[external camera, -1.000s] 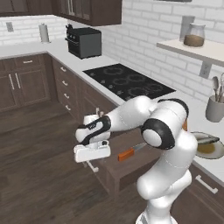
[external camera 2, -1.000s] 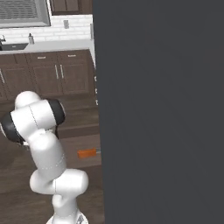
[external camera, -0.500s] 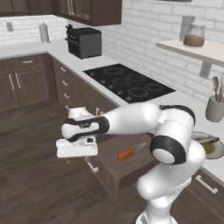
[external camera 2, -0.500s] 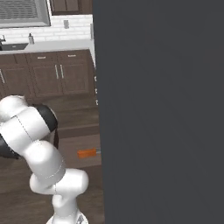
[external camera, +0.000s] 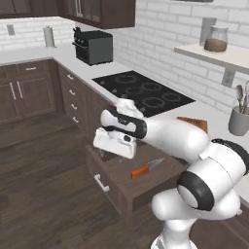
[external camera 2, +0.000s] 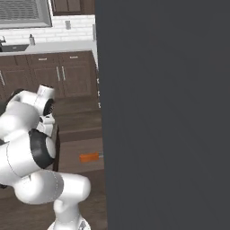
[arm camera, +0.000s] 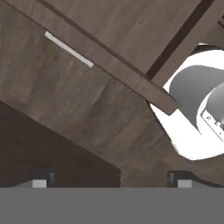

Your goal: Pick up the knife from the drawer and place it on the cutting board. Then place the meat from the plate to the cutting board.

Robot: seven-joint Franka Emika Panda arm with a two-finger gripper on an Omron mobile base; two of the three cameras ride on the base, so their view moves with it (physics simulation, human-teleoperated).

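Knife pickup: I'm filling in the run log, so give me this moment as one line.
phase: approach | gripper: open, empty, above floor in front of drawer | knife: lying in open drawer, untouched | cutting board: on counter

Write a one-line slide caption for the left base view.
Open tool hovers over the floor in front of the pulled-out drawer, away from the orange-handled knife lying inside it, not yet grasped.
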